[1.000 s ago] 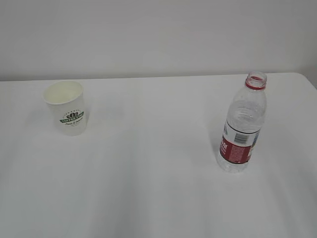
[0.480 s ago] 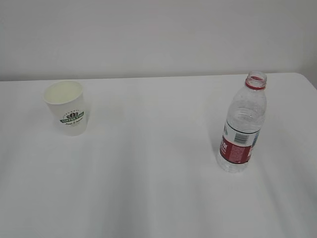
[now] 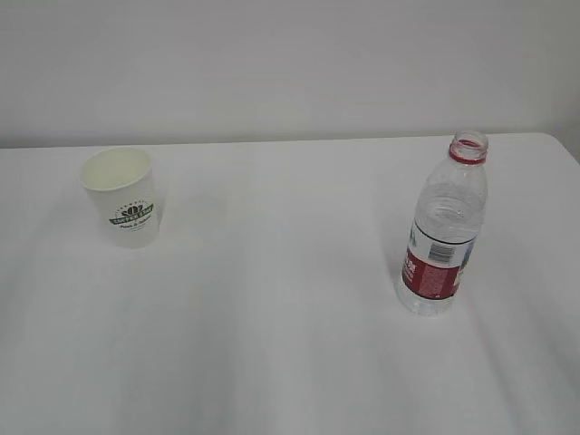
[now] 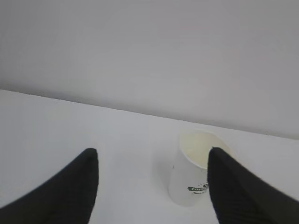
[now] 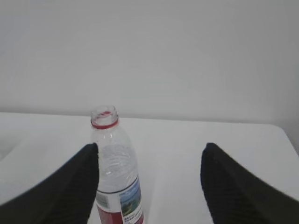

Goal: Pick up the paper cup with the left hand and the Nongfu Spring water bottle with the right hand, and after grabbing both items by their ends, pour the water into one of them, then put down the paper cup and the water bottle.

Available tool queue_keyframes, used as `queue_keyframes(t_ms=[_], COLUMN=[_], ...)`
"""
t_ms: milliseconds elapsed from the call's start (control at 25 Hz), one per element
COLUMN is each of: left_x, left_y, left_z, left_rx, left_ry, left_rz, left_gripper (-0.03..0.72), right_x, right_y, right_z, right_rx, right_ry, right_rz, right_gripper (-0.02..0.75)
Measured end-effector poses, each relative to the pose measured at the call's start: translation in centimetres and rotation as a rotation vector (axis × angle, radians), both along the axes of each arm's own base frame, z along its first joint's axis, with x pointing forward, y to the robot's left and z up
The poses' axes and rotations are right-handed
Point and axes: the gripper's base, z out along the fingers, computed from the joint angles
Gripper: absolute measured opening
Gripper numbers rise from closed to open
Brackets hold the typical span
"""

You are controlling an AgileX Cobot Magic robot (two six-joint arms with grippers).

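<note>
The paper cup (image 3: 122, 195) stands upright at the table's far left, white with a green logo. The Nongfu Spring water bottle (image 3: 444, 231) stands uncapped at the right, with a red-and-white label; I cannot tell how much water it holds. Neither arm shows in the exterior view. In the left wrist view my left gripper (image 4: 153, 154) is open, and the cup (image 4: 191, 179) stands beyond it, partly behind the right finger (image 4: 238, 191). My right gripper (image 5: 150, 149) is open too. The bottle (image 5: 114, 172) stands ahead, close to its left finger (image 5: 70, 191).
The white table (image 3: 272, 299) runs back to a plain pale wall. Its far right corner (image 3: 553, 140) lies well to the right of the bottle and farther back.
</note>
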Motion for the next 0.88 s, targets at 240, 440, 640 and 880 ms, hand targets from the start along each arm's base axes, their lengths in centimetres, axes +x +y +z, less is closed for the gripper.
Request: queue_keyframes(t_ms=[240, 440, 640, 880], left_x=[-0.1, 1.2, 3.1, 4.8], left_y=[-1.9, -3.4, -4.7, -5.4], left_z=[-0.9, -2.4, -4.0, -5.3], left_rx=[0.082, 0.113, 0.120, 0.119], left_ry=[-0.022, 0.058, 0.078, 0.055], left_rz=[-0.146, -0.240, -0.284, -0.295], left_gripper=[0.525, 0.524, 0.524, 0.524], right_x=[-0.1, -0.2, 0.6, 2.9], right_y=[0.0, 0.0, 0.3, 1.1], right_z=[-2.1, -3.4, -3.6, -4.9], right_rx=[0.039, 0.070, 0.054, -0.012], right_ry=[0.015, 0.046, 0.053, 0.111], right_rz=[0.004, 0.000, 0.009, 0.050], right_gripper=[0.524, 0.524, 0.524, 0.524])
